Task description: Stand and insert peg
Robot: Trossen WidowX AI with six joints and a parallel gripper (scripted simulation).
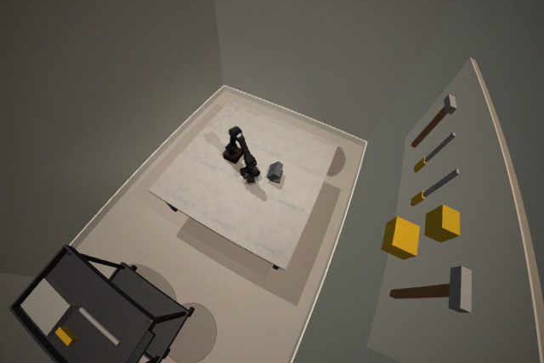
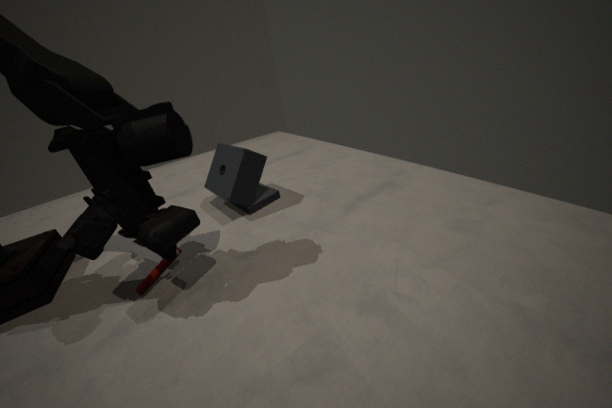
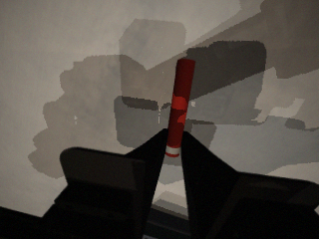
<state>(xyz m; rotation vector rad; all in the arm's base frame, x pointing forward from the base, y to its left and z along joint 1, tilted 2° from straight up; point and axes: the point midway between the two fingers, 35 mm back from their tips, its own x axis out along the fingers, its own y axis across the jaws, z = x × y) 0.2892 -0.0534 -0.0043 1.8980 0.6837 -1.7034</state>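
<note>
The red peg (image 2: 154,275) (image 3: 183,80) is held near its end with the white band (image 3: 172,150). In the exterior view it slants, with the banded end up at the fingers and the plain end low, at or close to the table; exact contact cannot be told. My gripper (image 2: 170,255) (image 3: 174,134) is shut on the peg, with the fingertips on either side of it just above the band in the wrist view. The grey sloped panel (image 1: 275,171) (image 2: 247,171) stands beyond the gripper, its dark hole (image 2: 222,169) facing the robot's side.
The pale table (image 1: 246,218) (image 2: 445,294) carries the robot's base (image 1: 232,155) (image 2: 30,269), the arm and the panel. The panel's foot (image 2: 264,198) lies behind its block. A dark cart (image 1: 110,306) and a wall board with tools (image 1: 422,262) are away from the table.
</note>
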